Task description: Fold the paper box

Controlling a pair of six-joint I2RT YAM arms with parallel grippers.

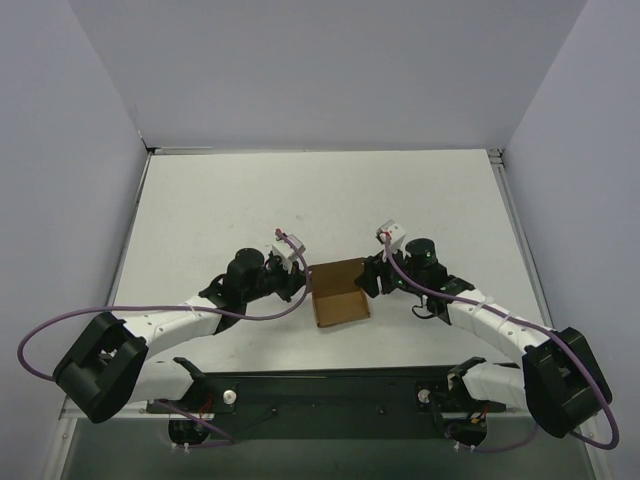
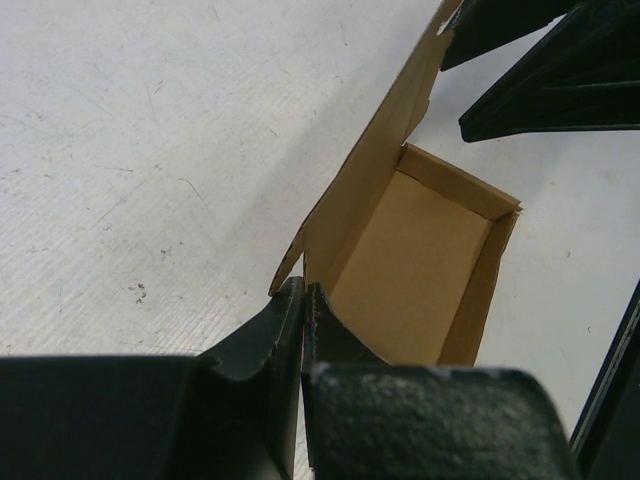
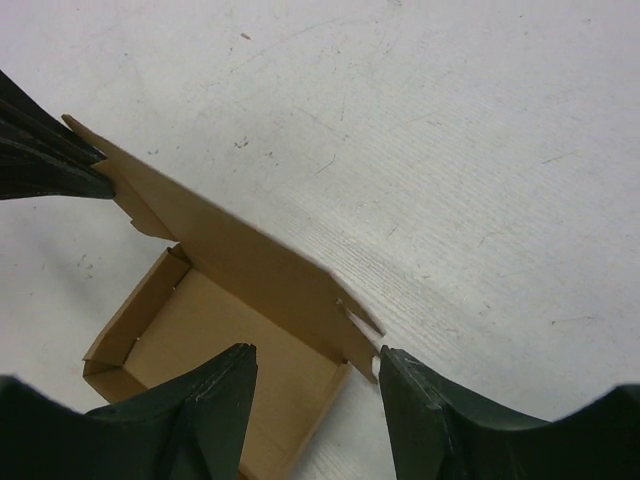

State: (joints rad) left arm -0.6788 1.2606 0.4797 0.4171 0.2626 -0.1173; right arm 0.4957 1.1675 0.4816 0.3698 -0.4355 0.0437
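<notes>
The paper box is a brown cardboard tray, open on top, with its long lid flap standing up along the far side. It lies mid-table between the arms. My left gripper is shut on the left end of that flap; in the left wrist view the fingertips pinch the thin card beside the tray floor. My right gripper is open at the box's right end. In the right wrist view one finger is over the tray floor and the other is outside the flap's tab.
The white table is walled in by grey panels at the back and both sides. A black mounting bar runs along the near edge. Purple cables loop from each arm.
</notes>
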